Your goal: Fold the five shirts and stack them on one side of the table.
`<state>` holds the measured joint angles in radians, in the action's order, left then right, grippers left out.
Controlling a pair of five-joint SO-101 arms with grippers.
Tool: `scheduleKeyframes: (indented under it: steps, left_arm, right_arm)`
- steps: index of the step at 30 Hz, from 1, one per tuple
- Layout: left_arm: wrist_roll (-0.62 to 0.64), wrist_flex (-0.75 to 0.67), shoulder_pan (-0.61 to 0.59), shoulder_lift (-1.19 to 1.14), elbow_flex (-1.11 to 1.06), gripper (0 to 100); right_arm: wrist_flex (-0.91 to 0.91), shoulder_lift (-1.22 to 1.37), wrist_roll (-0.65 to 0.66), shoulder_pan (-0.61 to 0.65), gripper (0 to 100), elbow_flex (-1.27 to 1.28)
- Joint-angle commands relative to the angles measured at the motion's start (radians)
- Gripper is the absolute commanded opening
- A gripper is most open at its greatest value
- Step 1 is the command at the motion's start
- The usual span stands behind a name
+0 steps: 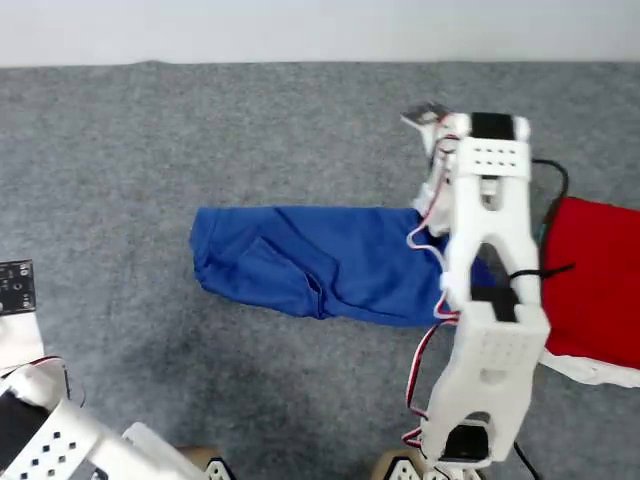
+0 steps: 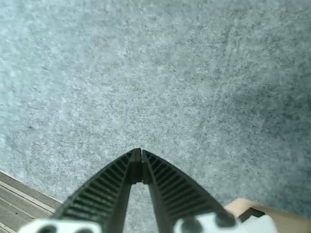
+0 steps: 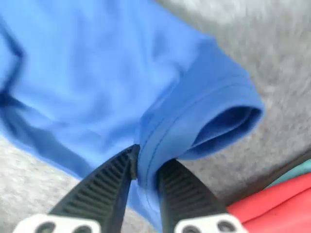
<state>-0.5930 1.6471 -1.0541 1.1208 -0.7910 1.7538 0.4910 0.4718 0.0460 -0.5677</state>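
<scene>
The blue shirt (image 1: pixel 310 262) lies rumpled in the middle of the counter (image 1: pixel 120 140): soft, light, likely to sag from any pinch. The right gripper (image 3: pixel 146 167) clamps its bottom hem, a firm seam; the left gripper (image 2: pixel 141 165) sits closed, empty.

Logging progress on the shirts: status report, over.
Right gripper shut on blue shirt bottom hem. Left gripper shut, empty, over table. Red shirt lies nearby, nothing blocking.
</scene>
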Motion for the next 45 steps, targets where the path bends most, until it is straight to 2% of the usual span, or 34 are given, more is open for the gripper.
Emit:
scheduleKeyframes:
  steps: [1,8,18,35,42,45]
  left_arm:
    - [0.009,-0.002,0.005,0.011,0.056,0]
    - [0.011,0.023,0.005,0.011,0.145,0]
    - [0.011,0.064,0.003,0.011,0.163,0]
    - [0.011,0.069,0.005,0.011,0.160,0]
    - [0.011,0.069,0.005,0.011,0.159,0]
    - [0.011,0.071,0.005,0.011,0.159,0]
  right_arm:
    - [0.041,-0.157,-0.046,0.124,1.0,-0.046]
    - [0.022,-0.208,-0.135,0.387,1.0,-0.052]
    - [-0.166,-0.160,-0.175,0.601,1.0,-0.051]
    - [-0.443,0.039,-0.167,0.714,1.4,-0.052]
    - [-0.495,0.056,-0.173,0.745,19.0,-0.052]
    - [-0.495,0.045,-0.169,0.751,20.6,-0.054]
